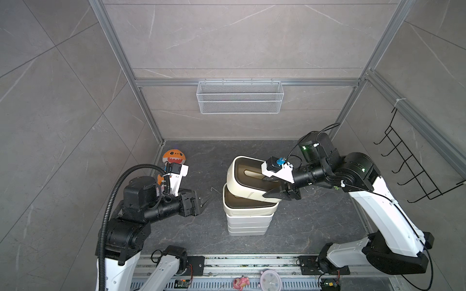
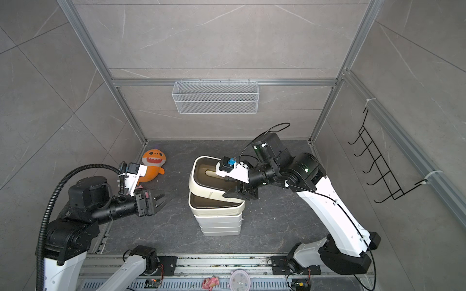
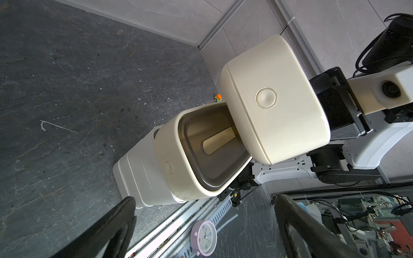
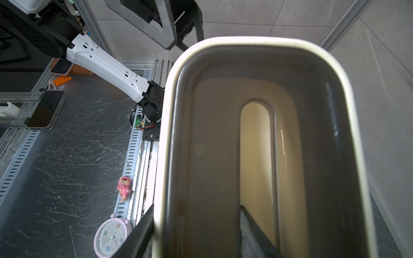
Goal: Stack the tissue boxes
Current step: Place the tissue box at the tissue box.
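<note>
A stack of white tissue boxes point(image 1: 248, 224) point(image 2: 220, 225) point(image 3: 138, 176) stands mid-floor, topped by a rounded cream box point(image 1: 249, 205) point(image 2: 216, 205) point(image 3: 169, 160) with a dark slotted lid. A second cream box point(image 1: 242, 176) point(image 2: 201, 176) point(image 3: 272, 98) point(image 4: 169, 134) hangs tilted above it, shifted toward the back. My right gripper point(image 1: 266, 187) point(image 2: 228, 189) point(image 4: 196, 207) is shut on this box's wall, with one finger point(image 4: 143, 230) outside and the other in the lid slot. Left of the stack, my left gripper point(image 1: 205, 200) point(image 2: 164, 199) point(image 3: 205, 200) is open and holds nothing.
An orange shark plush point(image 1: 174, 157) point(image 2: 152, 163) lies at the back left corner. A white mesh basket point(image 1: 239, 97) hangs on the back wall and a black wire rack point(image 1: 413, 166) on the right wall. A clock point(image 1: 270, 279) and a pink toy point(image 1: 240, 282) sit on the front rail.
</note>
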You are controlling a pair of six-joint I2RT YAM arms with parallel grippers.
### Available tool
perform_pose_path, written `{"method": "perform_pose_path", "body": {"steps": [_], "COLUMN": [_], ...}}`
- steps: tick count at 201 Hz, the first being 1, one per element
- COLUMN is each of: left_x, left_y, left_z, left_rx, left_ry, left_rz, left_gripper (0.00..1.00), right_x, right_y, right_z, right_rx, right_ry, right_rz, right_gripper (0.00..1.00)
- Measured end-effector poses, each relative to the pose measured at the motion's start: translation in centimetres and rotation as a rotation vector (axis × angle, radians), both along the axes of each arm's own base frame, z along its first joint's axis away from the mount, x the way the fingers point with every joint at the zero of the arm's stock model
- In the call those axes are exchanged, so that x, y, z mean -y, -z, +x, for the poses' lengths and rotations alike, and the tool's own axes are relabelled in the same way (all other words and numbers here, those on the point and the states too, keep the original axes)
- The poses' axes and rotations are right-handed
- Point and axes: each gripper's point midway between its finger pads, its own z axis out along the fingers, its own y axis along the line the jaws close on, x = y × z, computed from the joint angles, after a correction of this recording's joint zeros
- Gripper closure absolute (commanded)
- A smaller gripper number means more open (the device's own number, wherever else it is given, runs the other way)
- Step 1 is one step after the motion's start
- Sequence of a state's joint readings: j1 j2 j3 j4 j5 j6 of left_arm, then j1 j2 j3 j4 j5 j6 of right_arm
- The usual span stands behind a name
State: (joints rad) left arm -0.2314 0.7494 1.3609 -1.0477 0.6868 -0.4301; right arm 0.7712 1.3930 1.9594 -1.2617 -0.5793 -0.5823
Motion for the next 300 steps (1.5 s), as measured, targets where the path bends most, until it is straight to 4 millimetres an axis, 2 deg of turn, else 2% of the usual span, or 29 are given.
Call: {"method": "perform_pose_path", "body": {"steps": [63, 124, 300], "left_x": [-0.1, -0.2, -0.3], "left_y": [0.0, 0.0, 0.2], "left_z": [-0.1, -0.5, -1.1], "left_rx": [0.008, 0.024, 0.02], "left_ry": [-0.001, 0.002, 0.002], "left_rz": [0.002, 0.003, 0.007], "left_gripper": [0.0, 0.0, 0.0], "right_x": [-0.4, -1.7, -1.8], "right_y": [0.8, 1.3, 1.5], "right_z": [-0.9, -0.1, 0.0], "right_rx": [0.007, -0.005, -0.007], "right_ry": [-0.054, -0.066, -0.063], "right_rz": [-0.047, -0.071, -0.077], "right_gripper": [0.59, 0.59, 0.58]}}
